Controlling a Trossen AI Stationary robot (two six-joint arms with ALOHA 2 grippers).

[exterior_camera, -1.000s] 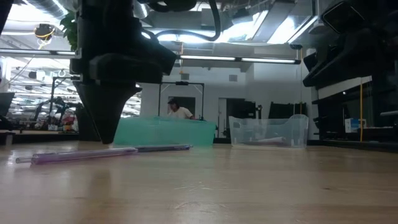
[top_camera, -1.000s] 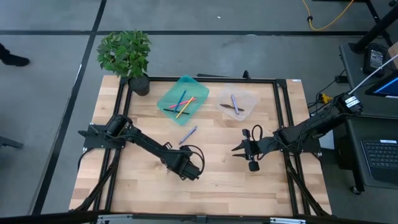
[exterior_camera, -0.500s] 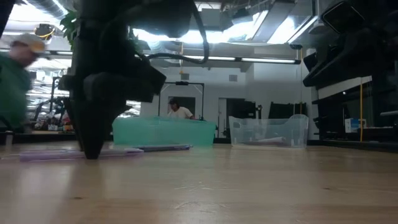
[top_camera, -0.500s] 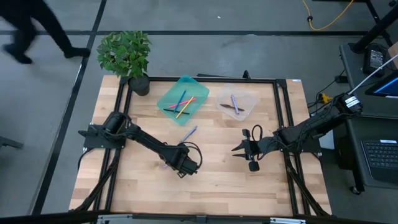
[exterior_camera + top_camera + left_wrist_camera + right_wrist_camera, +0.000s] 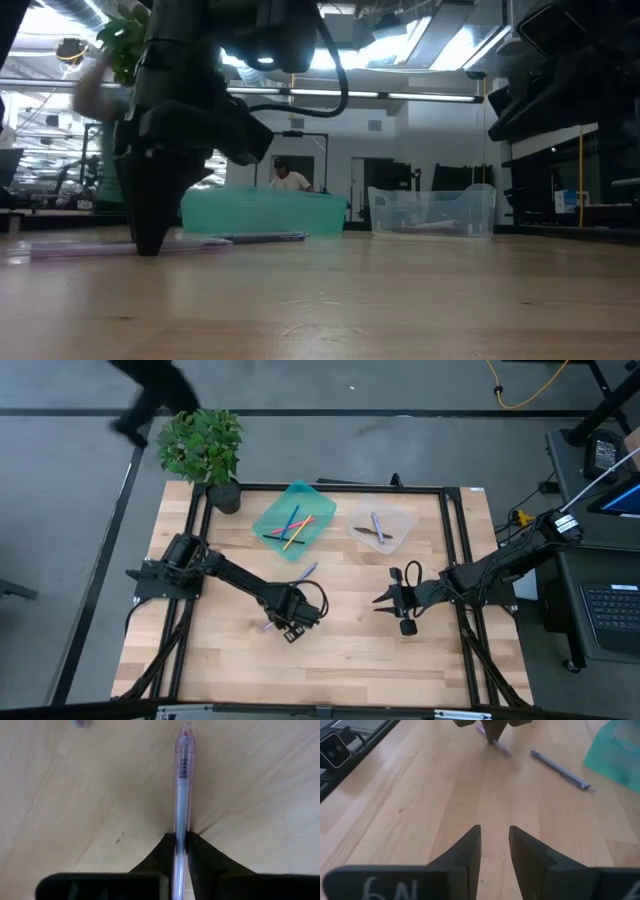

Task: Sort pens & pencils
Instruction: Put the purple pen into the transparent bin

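Observation:
A lavender pen (image 5: pixel 181 795) lies flat on the wooden table, with my left gripper (image 5: pixel 181 842) pointing down and shut on it. In the high view that gripper (image 5: pixel 285 622) is left of the table's middle, and one end of the pen (image 5: pixel 268 625) sticks out beside it. A second lavender pen (image 5: pixel 305 571) lies loose farther back. Pink, yellow and blue pens lie in the teal tray (image 5: pixel 320 505). A lavender one and a dark one lie in the clear tray (image 5: pixel 402 515). My right gripper (image 5: pixel 495 832) hangs open over bare wood at the right, holding nothing. My left gripper pinches the lavender pen's shaft (image 5: pixel 181 827) between its two fingers, roughly at mid-length in the low view (image 5: pixel 150 245). The fingers come from above, pointing down, and lie across the pen. The pen lies flat on the table, both ends reaching out past the fingers.
A potted plant (image 5: pixel 205 450) stands at the table's far left corner. A black frame (image 5: pixel 455 540) runs around the work area. A person (image 5: pixel 150 390) walks past on the floor beyond the far left corner. Bare wood lies between the two grippers and along the near edge.
My left gripper has sunk to the tabletop and shifted a little toward the table's left edge, ending with its fingertips down at the lavender pen. The pen has stayed where it lay. A person has walked along the floor beyond the far left corner.

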